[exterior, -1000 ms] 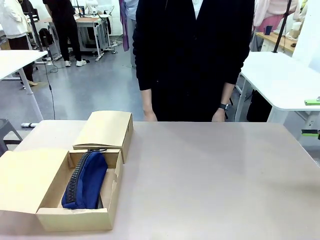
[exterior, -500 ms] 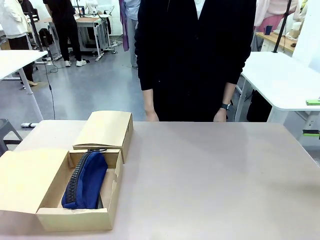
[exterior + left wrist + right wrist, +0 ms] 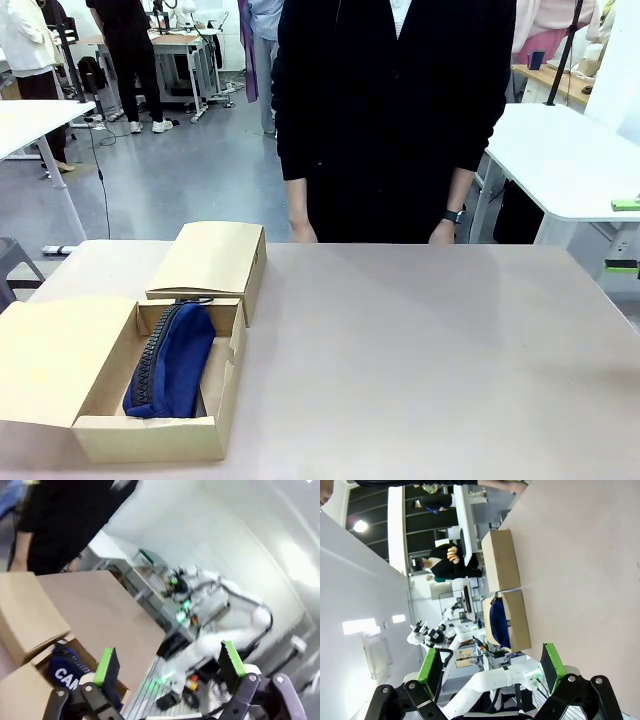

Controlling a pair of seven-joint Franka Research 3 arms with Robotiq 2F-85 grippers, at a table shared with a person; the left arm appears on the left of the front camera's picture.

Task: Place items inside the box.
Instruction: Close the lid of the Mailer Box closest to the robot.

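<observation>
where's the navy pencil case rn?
Front view, table's left near corner: the navy pencil case lies inside the open cardboard box, just in front of the closed box.

In the left wrist view, beyond the left pincer [image 3: 167,667], the navy pencil case [image 3: 64,670] is blurred; its white lettering reads only "CAM" before the pincer's finger [image 3: 107,666] covers it. The box [image 3: 150,425] lid flap runs off the front view's left edge.
</observation>
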